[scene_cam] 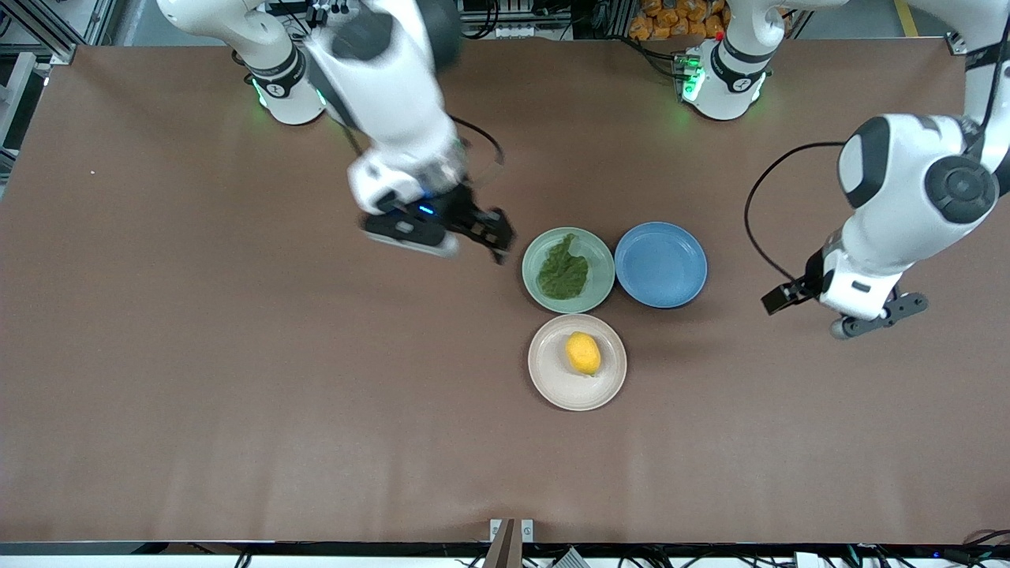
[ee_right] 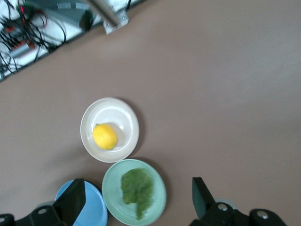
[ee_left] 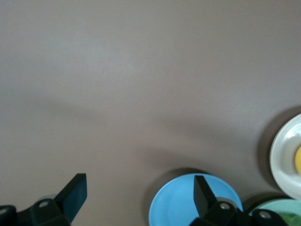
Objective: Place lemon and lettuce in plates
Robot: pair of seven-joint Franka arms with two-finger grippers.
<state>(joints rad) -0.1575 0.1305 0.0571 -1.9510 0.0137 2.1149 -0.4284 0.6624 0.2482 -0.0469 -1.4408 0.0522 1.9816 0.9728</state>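
The lemon (scene_cam: pixel 583 353) lies on the beige-cream plate (scene_cam: pixel 552 372), nearest the front camera. The lettuce (scene_cam: pixel 562 268) lies flat in the pale mint green plate (scene_cam: pixel 602 272), just farther from the camera. My right gripper (scene_cam: pixel 489 233) is open and empty, up over the bare table beside the mint plate, toward the right arm's end. Its wrist view shows the lemon (ee_right: pixel 104 136), the lettuce (ee_right: pixel 135 186) and both plates. My left gripper (scene_cam: pixel 872 315) is open and empty, well up over the table toward the left arm's end, apart from the plates.
An empty blue plate (scene_cam: pixel 660 264) sits beside the mint plate toward the left arm's end; it also shows in the left wrist view (ee_left: pixel 181 207). The three plates are close together mid-table. Brown table surface lies around them.
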